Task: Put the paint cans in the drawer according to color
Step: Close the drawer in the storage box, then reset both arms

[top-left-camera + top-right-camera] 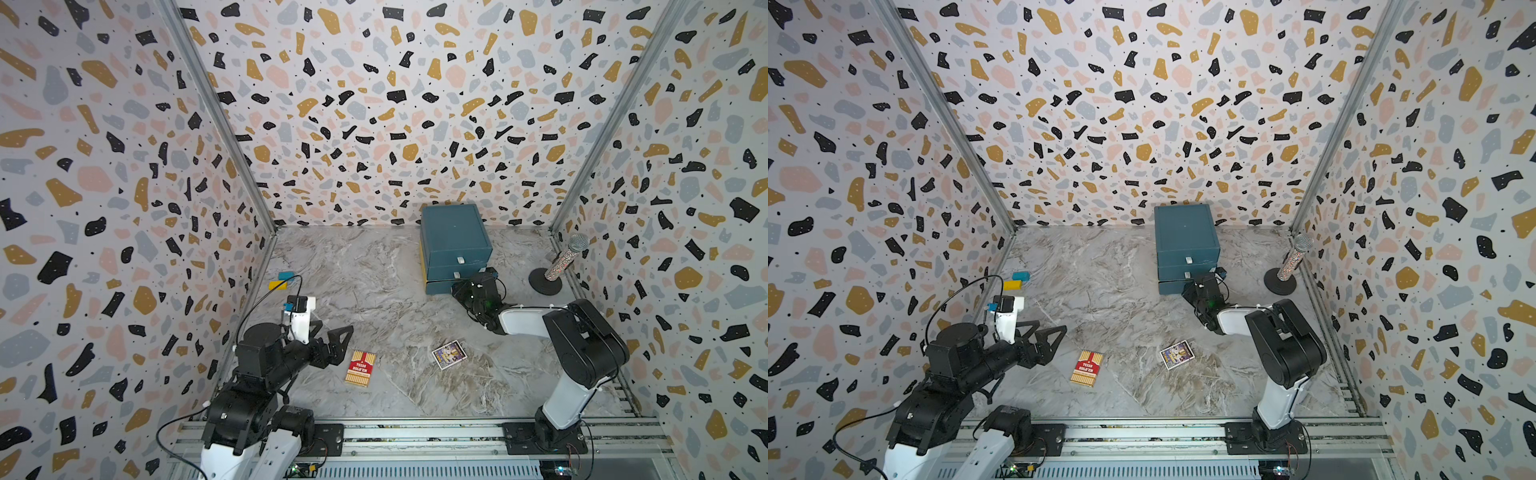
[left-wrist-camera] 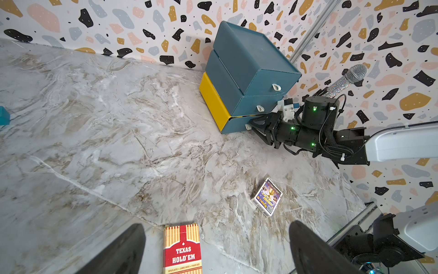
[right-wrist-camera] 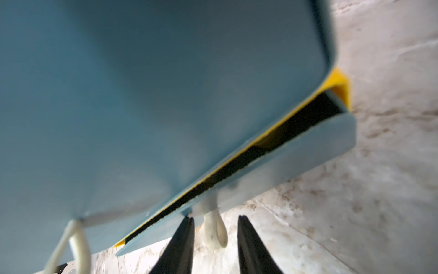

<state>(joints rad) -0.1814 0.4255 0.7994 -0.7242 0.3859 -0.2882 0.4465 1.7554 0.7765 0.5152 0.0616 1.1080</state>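
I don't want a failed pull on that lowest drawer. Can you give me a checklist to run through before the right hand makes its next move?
1. The right hand straddles the pull tab of the bottom drawer: ok.
2. Fingers closed on the tab: not ok, gaps still show beside it.
3. Bottom drawer open wide enough for cans: not ok, only a narrow slit shows.
4. The left hand is well away from the chest: ok, it is open near the red card box.
5. The paint cans located: cannot tell, none shows in any view.
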